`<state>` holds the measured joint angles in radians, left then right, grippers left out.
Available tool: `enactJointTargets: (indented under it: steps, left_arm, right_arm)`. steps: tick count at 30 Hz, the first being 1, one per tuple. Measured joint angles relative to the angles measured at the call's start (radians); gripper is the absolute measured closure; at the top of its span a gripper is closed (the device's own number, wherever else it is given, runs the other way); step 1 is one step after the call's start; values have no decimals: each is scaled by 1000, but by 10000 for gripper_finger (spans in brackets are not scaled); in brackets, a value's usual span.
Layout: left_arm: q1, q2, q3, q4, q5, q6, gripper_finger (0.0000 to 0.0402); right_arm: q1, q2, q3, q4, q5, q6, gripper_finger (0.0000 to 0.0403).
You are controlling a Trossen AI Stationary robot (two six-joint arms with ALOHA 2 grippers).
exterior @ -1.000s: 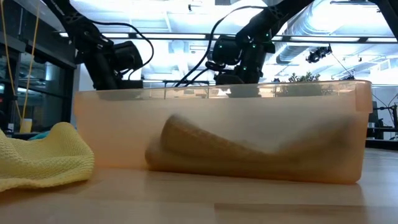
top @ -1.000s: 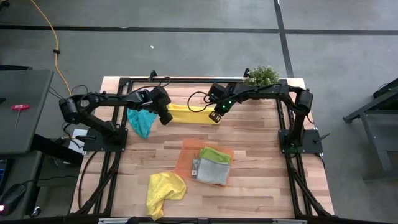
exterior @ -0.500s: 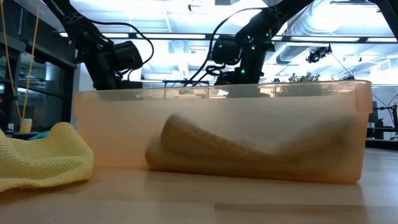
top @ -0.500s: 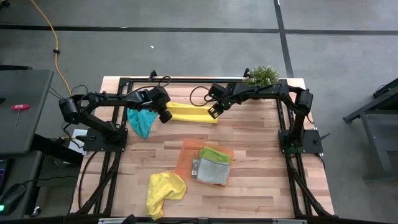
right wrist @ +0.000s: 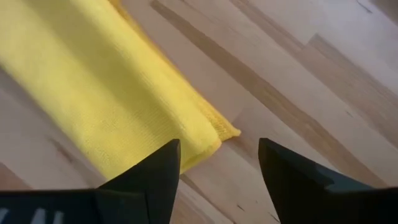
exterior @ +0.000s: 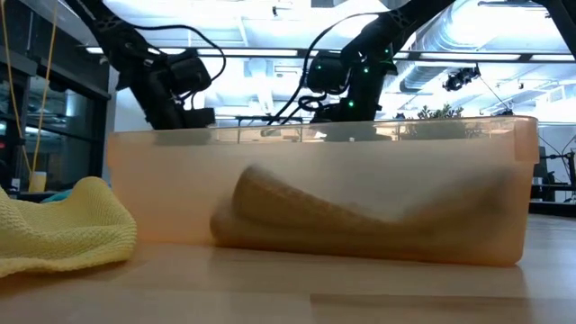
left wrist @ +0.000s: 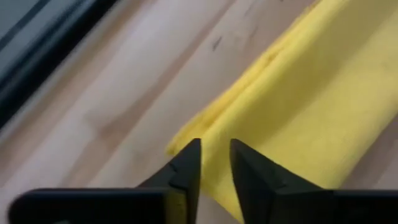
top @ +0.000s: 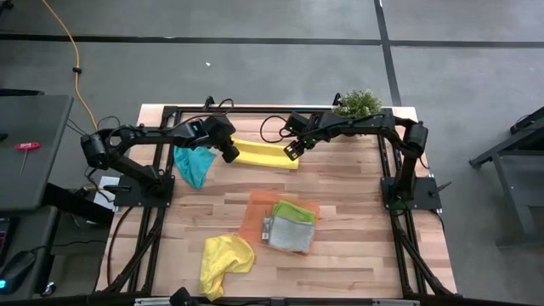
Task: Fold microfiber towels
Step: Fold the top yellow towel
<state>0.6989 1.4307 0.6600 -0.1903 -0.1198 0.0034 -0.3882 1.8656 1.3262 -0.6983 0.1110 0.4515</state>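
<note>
A yellow towel (top: 266, 154) lies folded in a long flat strip at the far middle of the table. My left gripper (top: 230, 154) stands over its left end (left wrist: 186, 140), fingers a narrow gap apart, pointing down. My right gripper (top: 292, 153) is open above the strip's right-end corner (right wrist: 217, 134), one finger on either side and clear of it. A teal towel (top: 194, 165) lies bunched at the far left. A second yellow towel (top: 224, 259) lies crumpled near the front left. A lime green towel (top: 295, 209) and a grey towel (top: 289, 232) lie folded in the orange tray (top: 257, 208). My left gripper's fingertips (left wrist: 191, 155) straddle the end edge of the yellow strip (left wrist: 214, 165) from above. The cloth shows flat in the narrow gap between them. I cannot tell whether they touch it.
A potted plant (top: 357, 104) stands at the far right corner. Black frame rails (top: 255, 110) run along the far edge and both sides. In the low view the tray's wall (exterior: 315, 198) fills the front. Bare wood lies right of the tray and between tray and strip.
My left gripper has gone a little toward the table's right and far edge, along the strip's left end. My right gripper has shifted slightly toward the far edge, then kept still. The yellow strip now lies straighter and flat.
</note>
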Motion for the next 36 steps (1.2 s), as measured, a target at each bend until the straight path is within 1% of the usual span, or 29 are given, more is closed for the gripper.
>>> enactJointTargets:
  steps: [3, 5, 7, 9, 10, 14, 16, 18, 22, 25, 29, 33, 36]
  left_arm:
    - [9, 0, 38, -21, 4, 37, 285]
    - [18, 0, 72, -47, 3, 87, 264]
    - [27, -3, 114, -82, 3, 137, 246]
    - [38, -20, 152, -112, 28, 179, 232]
    - [43, -30, 164, -115, 65, 207, 227]
    - [57, -83, 150, -126, 313, 306, 219]
    - [59, -101, 112, -118, 374, 323, 220]
    - [60, -104, 60, -92, 382, 324, 226]
    - [60, -105, -57, 26, 393, 344, 243]
    - [48, -103, -114, 98, 389, 358, 254]
    - [43, -103, -157, 153, 371, 376, 264]
    - [44, -87, -192, 184, 370, 417, 268]
    - [44, -56, -197, 198, 352, 419, 269]
  right_arm:
    - [-1, 0, 0, 0, -35, -34, 194]
    - [-5, -3, 0, 0, -39, -75, 194]
    - [-5, -15, 0, 9, -41, -144, 194]
    - [-5, -38, 0, 13, -61, -233, 194]
    - [-5, -49, 0, 15, -99, -285, 194]
    - [12, -79, 1, 4, -301, -433, 194]
    - [26, -80, 1, -9, -345, -472, 194]
    - [39, -80, -8, 18, -346, -496, 194]
    - [48, -79, -106, 194, -358, -433, 194]
    - [51, -79, -191, 333, -358, -361, 194]
    - [63, -79, -271, 470, -357, -240, 194]
    - [90, -79, -312, 546, -352, -206, 194]
    - [112, -79, -332, 598, -285, -208, 194]
